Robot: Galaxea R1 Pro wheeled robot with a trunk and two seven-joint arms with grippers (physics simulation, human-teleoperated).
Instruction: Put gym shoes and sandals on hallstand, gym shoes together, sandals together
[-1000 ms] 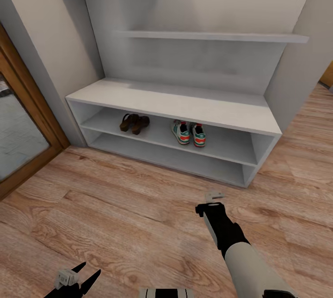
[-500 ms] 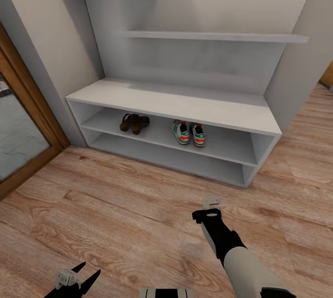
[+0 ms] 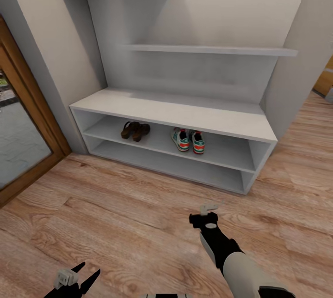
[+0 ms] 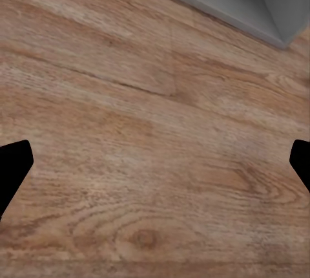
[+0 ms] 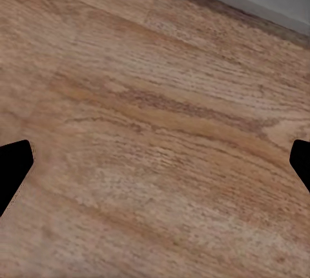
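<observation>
Both grippers empty and spread wide: left gripper (image 3: 83, 276) low at 7 o'clock, right gripper (image 3: 206, 217) at 5 o'clock over the corridor floor (image 3: 115, 215). Gym shoes (image 3: 188, 140) sit paired beside the sandals (image 3: 134, 130) on the hallstand's (image 3: 185, 113) upper tier, toward 12 o'clock. Placement looks finished; the next move likely calls only for checking and retracting.

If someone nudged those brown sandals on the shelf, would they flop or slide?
The sandals would probably slide rather than roll, since they sit flat on the smooth grey shelf. They look small and open, so likely light. Their thin uppers might bend a little; the picture is too coarse to be sure.

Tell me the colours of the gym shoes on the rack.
White with teal stripes and red-orange patches on the gym shoes, best in the head view.
</observation>
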